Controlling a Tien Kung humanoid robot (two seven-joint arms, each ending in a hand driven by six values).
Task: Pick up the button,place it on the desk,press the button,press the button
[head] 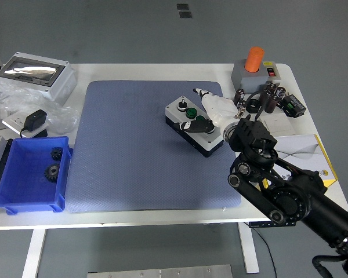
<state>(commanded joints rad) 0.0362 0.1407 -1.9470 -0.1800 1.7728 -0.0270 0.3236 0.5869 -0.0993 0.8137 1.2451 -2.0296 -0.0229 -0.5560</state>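
**A:** Where is the button box?

**B:** The button box (195,127) sits on the grey mat (133,156), toward the mat's far right corner, turned at an angle. It has a pale top over a dark base. Along the top there is a black knob (182,105) at the far-left end and a green button (190,113) next to it; the end nearest the right edge of the table is covered by the hand.

**A:** And the hand?

**B:** The right hand (211,113) comes in from the lower right on a black arm (278,185). It is white with dark fingertips. One dark fingertip (199,123) lies flat on the top of the box, just past the green button. The other fingers are loosely spread and clamp nothing. Whether it is pressing down I cannot tell.

**A:** What else is on the table?

**B:** At the near left edge there is a blue bin (29,174) with two dark gears (51,171) in it. Beyond it lie a black adapter (33,121) on clear plastic wrap and, at the far left corner, a grey box (35,74) with a clear lid. At the far right corner stands a grey unit with an orange cylinder (255,58) on top. A yellow-edged booklet (313,153) lies by the right edge, partly under the arm.
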